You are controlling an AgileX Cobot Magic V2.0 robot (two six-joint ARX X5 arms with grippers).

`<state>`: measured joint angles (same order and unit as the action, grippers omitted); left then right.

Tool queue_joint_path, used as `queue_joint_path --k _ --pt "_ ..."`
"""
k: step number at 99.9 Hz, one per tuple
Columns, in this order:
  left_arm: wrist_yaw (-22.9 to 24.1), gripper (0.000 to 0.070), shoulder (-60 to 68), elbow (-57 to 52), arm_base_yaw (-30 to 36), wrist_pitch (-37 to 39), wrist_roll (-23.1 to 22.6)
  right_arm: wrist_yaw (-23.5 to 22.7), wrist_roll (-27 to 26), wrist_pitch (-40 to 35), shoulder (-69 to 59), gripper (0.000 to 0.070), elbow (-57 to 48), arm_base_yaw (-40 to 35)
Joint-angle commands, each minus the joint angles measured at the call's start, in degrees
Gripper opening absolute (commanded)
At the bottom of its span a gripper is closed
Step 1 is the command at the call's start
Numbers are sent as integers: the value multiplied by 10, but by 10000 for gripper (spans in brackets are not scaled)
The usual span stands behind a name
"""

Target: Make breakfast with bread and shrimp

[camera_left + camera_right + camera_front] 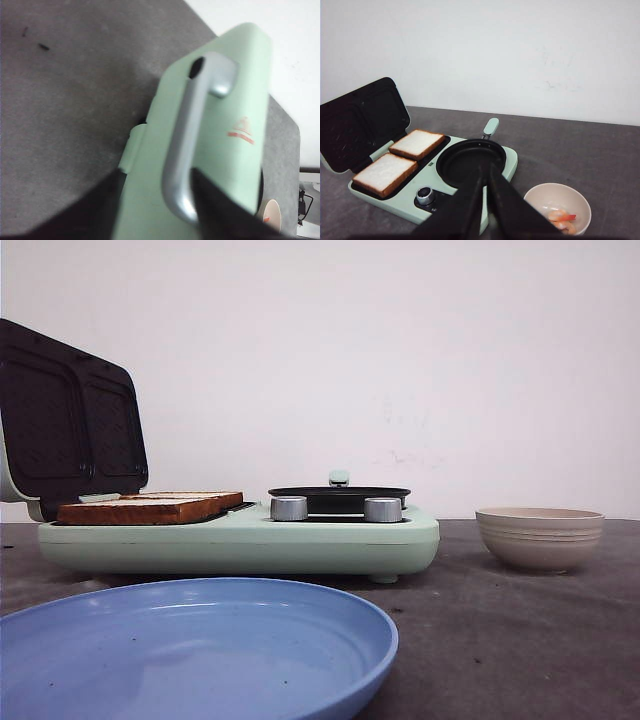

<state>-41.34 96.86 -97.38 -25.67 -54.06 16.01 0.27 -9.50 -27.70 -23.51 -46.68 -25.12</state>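
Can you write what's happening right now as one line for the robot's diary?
lid: open | bread: in grill | pan: empty | shrimp: in bowl | plate: empty

Blue plate [190, 650]: near part cut by front view's lower edge. Open lid [65, 420] beside plate: left side cut off. Shrimp [562, 220] in bowl [540, 197]: partly behind right pincer [487, 172] fingers. Lid handle [192, 145]: blurred, lower end hidden between left pincer [157, 200] fingers; grip contact unclear.

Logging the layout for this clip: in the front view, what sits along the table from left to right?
Open lid → bread → black pan → beige bowl. The blue plate is nearer and overlaps, so it is left out.
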Motion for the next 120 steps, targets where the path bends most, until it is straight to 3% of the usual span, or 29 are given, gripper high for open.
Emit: queue_joint_path --k 1,16,41,77,91,111,120 --pt "-7 394 11 -15 -6 12 -5 6 -8 4 -3 3 -5 -2" --pt "-16 394 23 -15 -8 36 0 15 -9 4 -3 3 -5 -2" --pt "-87 394 68 -15 1 43 12 32 -8 4 -3 3 -5 -2" --pt "-98 386 99 -15 24 54 10 44 -8 -5 -3 3 -5 -2" --pt "-112 261 102 -15 31 47 10 56 -8 -8 -4 4 -5 -2" --pt "-116 249 102 -15 31 33 12 58 -8 -8 -4 3 -5 -2" --pt "-116 135 102 -15 31 26 12 58 -9 -8 -4 3 -5 -2"
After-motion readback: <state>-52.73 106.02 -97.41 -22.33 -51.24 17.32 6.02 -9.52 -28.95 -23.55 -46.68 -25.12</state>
